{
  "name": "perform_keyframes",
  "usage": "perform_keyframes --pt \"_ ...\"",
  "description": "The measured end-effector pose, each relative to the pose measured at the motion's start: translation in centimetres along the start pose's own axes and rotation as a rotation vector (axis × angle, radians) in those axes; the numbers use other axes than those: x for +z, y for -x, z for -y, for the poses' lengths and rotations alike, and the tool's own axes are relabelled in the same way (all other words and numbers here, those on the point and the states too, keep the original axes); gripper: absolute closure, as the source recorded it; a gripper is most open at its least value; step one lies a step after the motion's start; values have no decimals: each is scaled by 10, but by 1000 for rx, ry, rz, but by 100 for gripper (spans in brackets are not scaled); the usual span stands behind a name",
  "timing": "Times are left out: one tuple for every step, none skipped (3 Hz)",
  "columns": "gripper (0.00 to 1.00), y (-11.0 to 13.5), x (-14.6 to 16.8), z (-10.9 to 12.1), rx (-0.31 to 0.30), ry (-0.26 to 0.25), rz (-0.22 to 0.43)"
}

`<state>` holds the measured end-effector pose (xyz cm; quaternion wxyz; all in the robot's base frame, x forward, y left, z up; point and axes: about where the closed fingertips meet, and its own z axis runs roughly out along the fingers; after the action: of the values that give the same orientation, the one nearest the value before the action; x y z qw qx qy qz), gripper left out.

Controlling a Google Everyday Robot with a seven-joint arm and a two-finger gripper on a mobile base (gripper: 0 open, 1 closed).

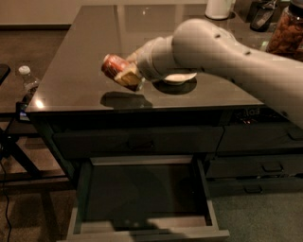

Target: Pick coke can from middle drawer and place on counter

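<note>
The red coke can (111,65) hangs tilted on its side above the front left part of the dark glossy counter (80,61), casting a shadow just below it. My gripper (124,74) is shut on the coke can, with a tan finger pad (127,77) pressed against its side. The white arm reaches in from the right. Below the counter's front edge the middle drawer (80,208) stands pulled open, its dark bottom bare.
A white bowl (179,78) sits on the counter partly behind the arm. A white container (218,8) and a jar of brown snacks (287,33) stand at the back right. A clear plastic bottle (28,81) is off to the left. Handled drawers (265,166) are on the right.
</note>
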<state>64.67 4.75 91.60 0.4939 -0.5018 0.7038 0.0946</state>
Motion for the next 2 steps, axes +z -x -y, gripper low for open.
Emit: perform_keyframes --pt "100 24 32 7 -18 66 31" --pt "100 46 60 7 -54 130 39"
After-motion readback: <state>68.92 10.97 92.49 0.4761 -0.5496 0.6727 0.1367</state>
